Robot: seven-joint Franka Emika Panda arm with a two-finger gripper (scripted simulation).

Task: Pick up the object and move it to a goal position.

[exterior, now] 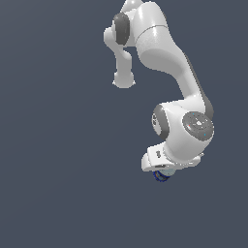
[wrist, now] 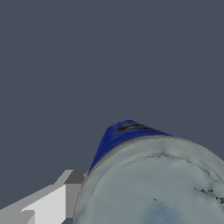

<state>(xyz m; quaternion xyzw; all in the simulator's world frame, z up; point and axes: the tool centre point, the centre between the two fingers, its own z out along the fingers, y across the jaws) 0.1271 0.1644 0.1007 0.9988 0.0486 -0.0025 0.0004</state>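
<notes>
One arm bent downward — end effector (white) over can.

Glossy white rounded arm with dark grey joint bands.

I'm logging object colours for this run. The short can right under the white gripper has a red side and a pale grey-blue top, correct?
Not quite: the can has a dark blue side, not red. The wrist view shows the blue band above its pale grey-blue top, and the exterior view shows blue peeking out beneath the gripper.
</notes>
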